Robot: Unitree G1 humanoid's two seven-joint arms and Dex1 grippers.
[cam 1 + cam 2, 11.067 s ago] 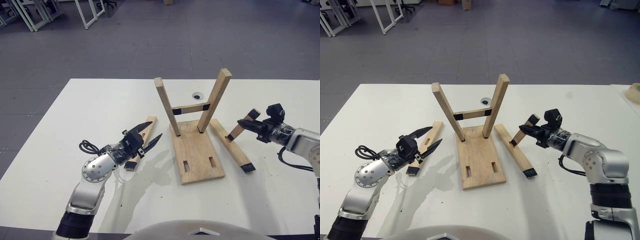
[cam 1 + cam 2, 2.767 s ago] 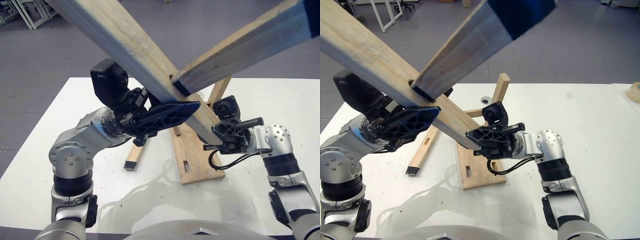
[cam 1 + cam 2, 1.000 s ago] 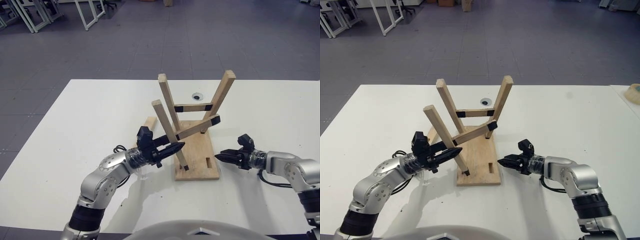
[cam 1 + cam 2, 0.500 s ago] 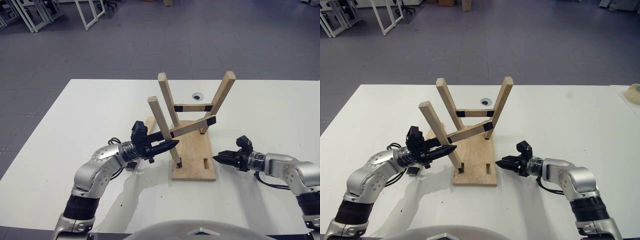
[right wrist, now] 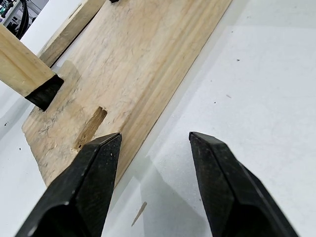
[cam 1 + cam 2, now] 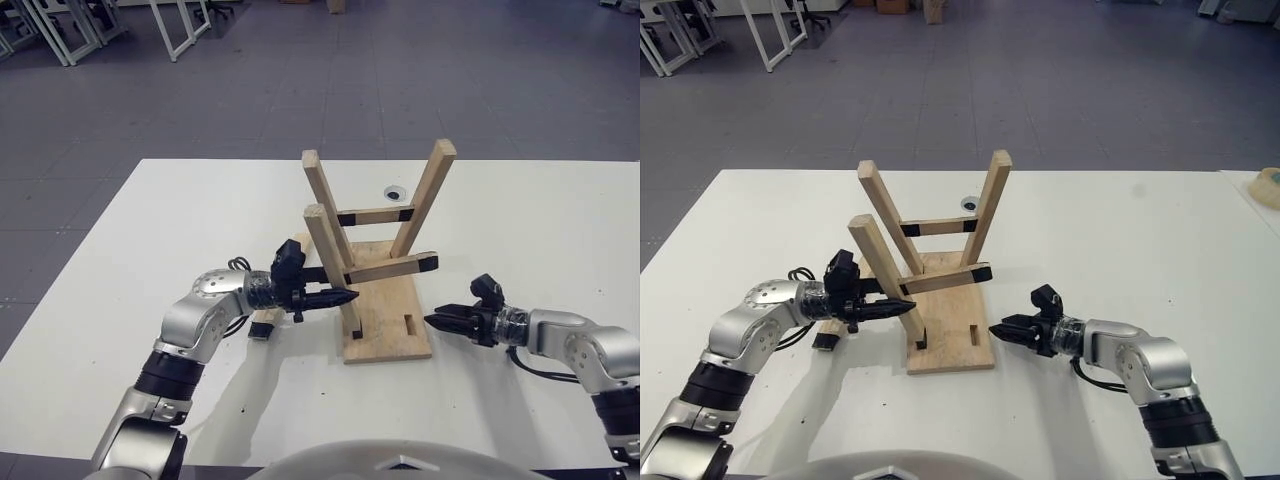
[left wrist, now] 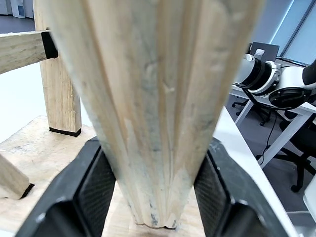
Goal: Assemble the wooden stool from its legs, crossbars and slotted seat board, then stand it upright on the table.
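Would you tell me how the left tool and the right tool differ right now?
The left tool is clamped on a stool leg; the right tool is open and holds nothing. The left tool sits at the left side of the seat board, the right tool at its right edge, near an empty slot. Both are black, two-fingered, and point inward, low over the table.

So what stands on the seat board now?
Two far legs, joined by a crossbar, stand on the seat board. The left gripper holds a third leg at the near left side; the near-right slot is empty. How deep that leg's tip sits is hidden.
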